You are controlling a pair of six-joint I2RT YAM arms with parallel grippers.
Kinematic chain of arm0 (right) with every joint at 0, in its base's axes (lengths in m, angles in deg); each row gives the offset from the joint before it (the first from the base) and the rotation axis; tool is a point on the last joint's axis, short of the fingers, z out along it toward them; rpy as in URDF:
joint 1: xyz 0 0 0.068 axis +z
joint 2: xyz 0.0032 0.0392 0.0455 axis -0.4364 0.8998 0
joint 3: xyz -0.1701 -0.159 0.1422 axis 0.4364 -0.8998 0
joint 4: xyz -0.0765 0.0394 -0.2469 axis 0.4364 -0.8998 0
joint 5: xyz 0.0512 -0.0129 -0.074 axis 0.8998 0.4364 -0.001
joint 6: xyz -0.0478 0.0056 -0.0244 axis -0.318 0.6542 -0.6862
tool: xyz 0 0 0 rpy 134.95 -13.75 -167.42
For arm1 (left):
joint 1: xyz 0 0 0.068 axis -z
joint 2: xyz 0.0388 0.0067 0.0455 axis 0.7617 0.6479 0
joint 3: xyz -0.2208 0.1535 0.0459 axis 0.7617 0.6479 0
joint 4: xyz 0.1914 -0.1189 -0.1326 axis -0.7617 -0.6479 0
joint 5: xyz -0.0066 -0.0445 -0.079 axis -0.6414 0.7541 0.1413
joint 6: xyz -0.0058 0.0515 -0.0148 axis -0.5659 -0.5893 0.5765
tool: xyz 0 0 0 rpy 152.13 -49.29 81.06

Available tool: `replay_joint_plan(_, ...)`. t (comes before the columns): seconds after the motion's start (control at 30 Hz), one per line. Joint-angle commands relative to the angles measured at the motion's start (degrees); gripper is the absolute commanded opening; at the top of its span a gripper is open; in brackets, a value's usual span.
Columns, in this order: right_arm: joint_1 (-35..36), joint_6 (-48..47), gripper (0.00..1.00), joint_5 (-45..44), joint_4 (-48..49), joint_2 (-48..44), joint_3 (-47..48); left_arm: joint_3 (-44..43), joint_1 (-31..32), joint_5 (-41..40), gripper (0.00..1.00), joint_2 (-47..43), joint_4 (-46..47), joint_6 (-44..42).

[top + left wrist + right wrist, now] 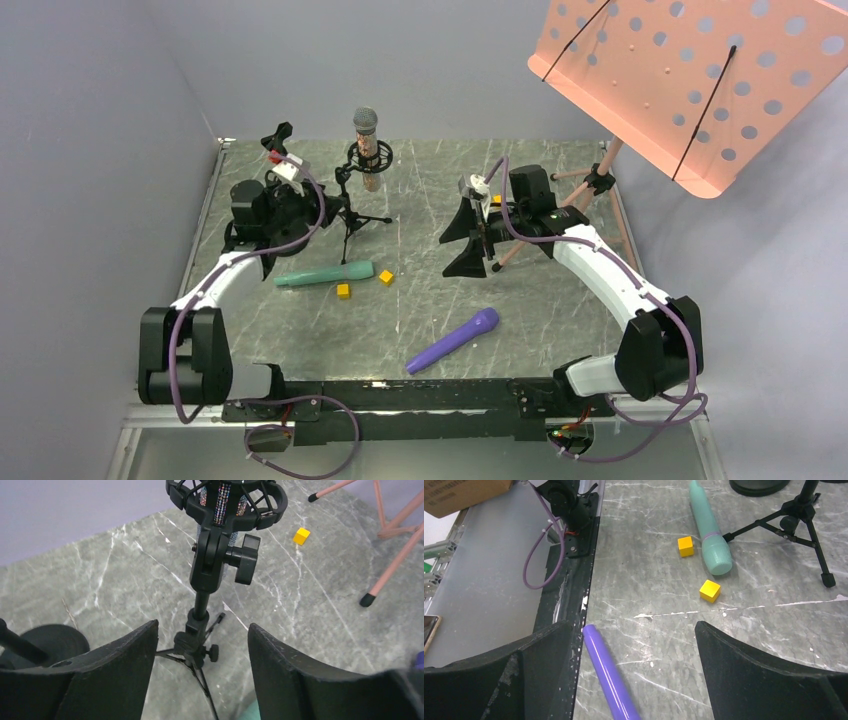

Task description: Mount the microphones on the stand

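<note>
Flanking teal microphone (pixel 325 273), two yellow cubes (pixel 343 291)

The glittery pinkish-copper microphone (pixel 366 138) sits in the black tripod stand (pixel 350 212), rear left on the grey marbled surface (pixel 430 190). The teal-green stick microphone (pixel 325 274) lies before it, two small yellow cubes (pixel 343 291) beside; the purple stick microphone (pixel 452 340) lies nearer, rightward.

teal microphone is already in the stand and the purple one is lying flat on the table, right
No. The top view shows the glittery copper microphone in the stand; the teal microphone lies on the table. The purple one is lying flat on the table, as you say.
</note>
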Motion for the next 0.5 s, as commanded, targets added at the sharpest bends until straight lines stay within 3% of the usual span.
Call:
replay_joint_plan(0.0,-0.29,-4.22,1.0,2.66,-1.61,-0.61,1.85,-2.27,0.49,4.64,0.67,3.67,7.29,-5.95)
replay_joint_plan(0.23,-0.25,-5.24,1.0,2.59,-2.89,-0.05,2.26,-4.37,3.32,2.17,0.55,6.85,6.96,-9.36)
replay_joint_plan(0.47,-0.29,-5.98,1.0,2.51,-3.74,0.29,2.44,-5.3,4.2,-1.03,0.53,9.04,9.77,-9.55)
